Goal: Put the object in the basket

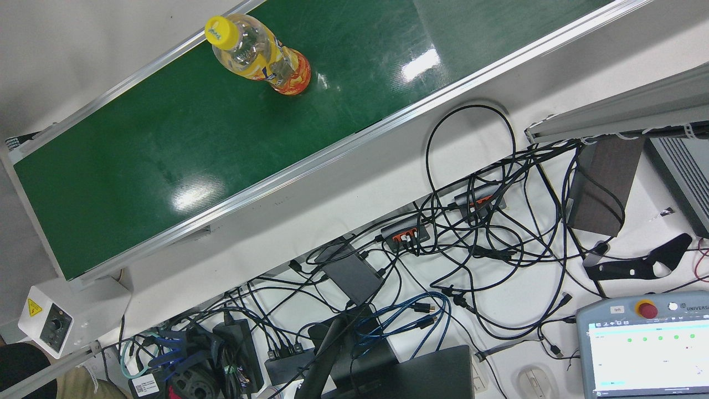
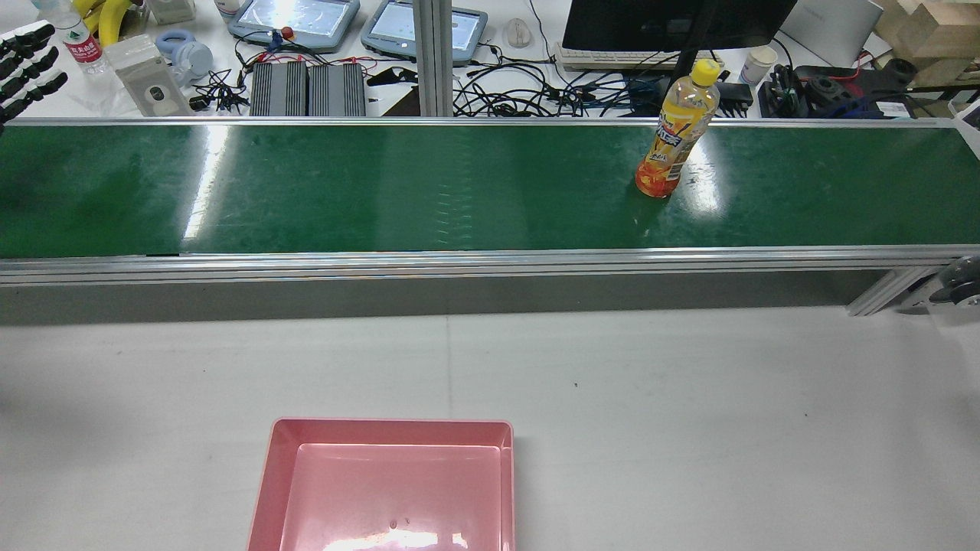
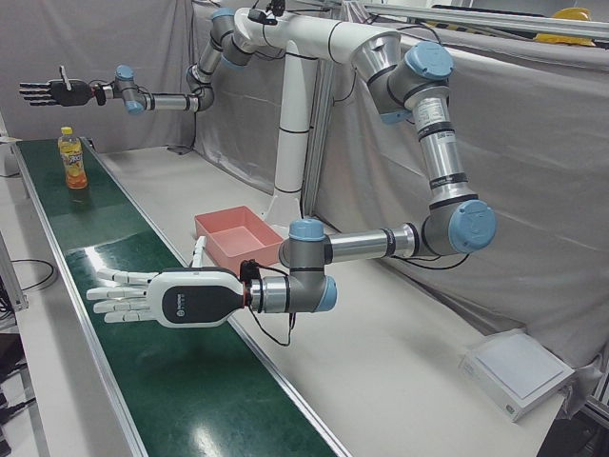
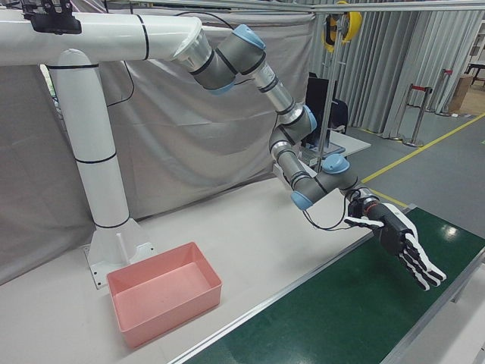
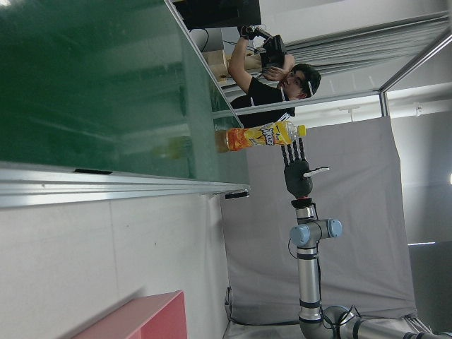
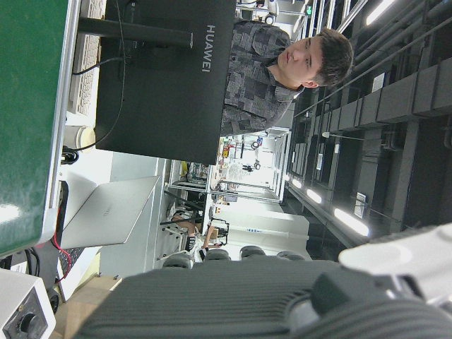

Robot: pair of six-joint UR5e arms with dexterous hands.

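A yellow-capped orange drink bottle [image 2: 677, 134] stands upright on the green conveyor belt [image 2: 383, 184], toward its right end. It also shows in the front view [image 1: 260, 52], the left-front view [image 3: 72, 160] and the left hand view [image 5: 258, 134]. The pink basket [image 2: 390, 432] sits empty on the white table, near the pedestal [image 3: 214, 224] [image 4: 174, 311]. My left hand [image 3: 143, 297] is open and flat above the belt's left end, far from the bottle [image 4: 398, 243] [image 2: 27, 65]. My right hand [image 3: 52, 92] is open and raised beyond the bottle [image 5: 300, 173].
Aluminium rails [image 2: 459, 264] edge the belt. Behind it lie cables [image 1: 471, 233], teach pendants [image 2: 295, 19], a monitor [image 2: 674, 19] and a small water bottle [image 2: 83, 46]. A person with a camera stands past the belt [image 5: 272, 70].
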